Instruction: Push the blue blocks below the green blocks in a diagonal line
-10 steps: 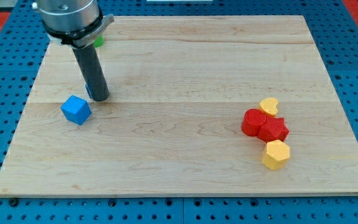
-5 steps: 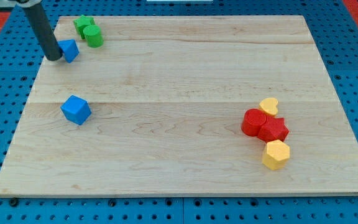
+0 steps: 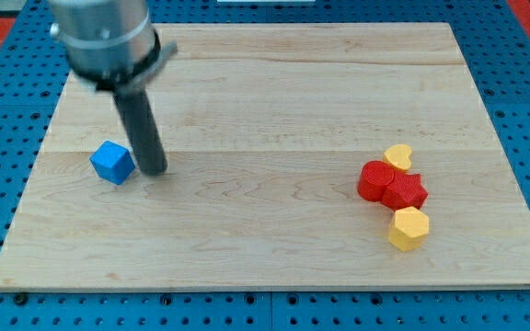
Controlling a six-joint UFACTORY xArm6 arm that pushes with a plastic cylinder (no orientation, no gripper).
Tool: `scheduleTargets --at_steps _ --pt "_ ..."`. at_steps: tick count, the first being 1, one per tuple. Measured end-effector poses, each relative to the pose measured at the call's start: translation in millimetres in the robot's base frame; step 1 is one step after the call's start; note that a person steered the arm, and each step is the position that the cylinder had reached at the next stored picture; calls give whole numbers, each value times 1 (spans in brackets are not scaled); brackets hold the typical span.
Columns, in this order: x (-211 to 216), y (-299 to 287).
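We note our dark rod's tip standing just right of the blue cube block on the wooden table; we carry no claw.

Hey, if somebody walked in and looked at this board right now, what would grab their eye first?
Probably the big dark rod at the view's upper left, with my tip just right of the blue cube. Next, the tight cluster at the view's right: a red cylinder and red star block, with a yellow block above and a yellow hexagonal block below.
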State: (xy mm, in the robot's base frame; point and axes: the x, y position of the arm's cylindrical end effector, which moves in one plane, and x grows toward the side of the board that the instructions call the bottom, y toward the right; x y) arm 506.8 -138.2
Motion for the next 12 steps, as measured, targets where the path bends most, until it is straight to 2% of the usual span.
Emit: scheduleTargets --at_steps 1,2,3,4,5,6,7,8,10,11,12 --pt "-8 -58" --pt "-86 -85" --pt "-135 -94" --pt "-123 -114" --pt "-75 -131" --pt "-61 -89" --pt "-85 -44" --pt "-134 -31" --pt "-99 1" --pt "-132 34" --pt "-183 4"
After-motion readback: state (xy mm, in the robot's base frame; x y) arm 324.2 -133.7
